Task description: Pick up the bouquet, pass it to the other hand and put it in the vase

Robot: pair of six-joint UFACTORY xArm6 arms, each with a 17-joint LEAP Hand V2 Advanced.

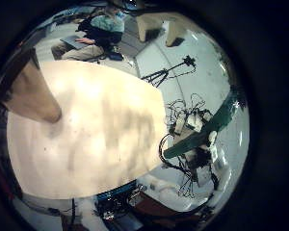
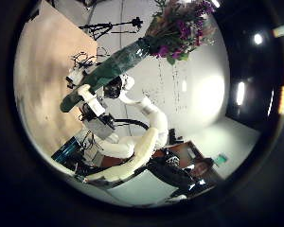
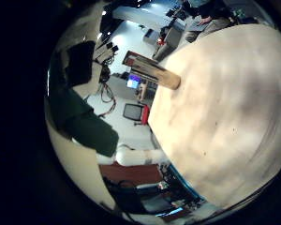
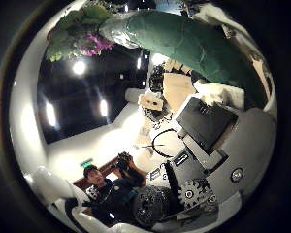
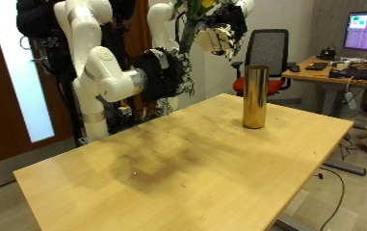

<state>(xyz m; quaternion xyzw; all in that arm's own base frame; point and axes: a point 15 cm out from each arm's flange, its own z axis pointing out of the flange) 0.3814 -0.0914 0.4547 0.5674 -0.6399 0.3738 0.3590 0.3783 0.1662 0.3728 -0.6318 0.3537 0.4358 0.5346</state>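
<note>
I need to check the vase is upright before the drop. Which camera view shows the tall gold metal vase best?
The outside view: the tall gold metal vase stands upright and whole on the light wooden table. Both little finger side palm views show it at a slant, at the table's edge. The thumb side views miss it.

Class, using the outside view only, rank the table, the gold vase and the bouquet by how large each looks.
1. Table, by far.
2. Gold vase.
3. Bouquet: looks smaller, but it is partly hidden by the hands and sits farther from the camera, so this place is unsure.
</note>
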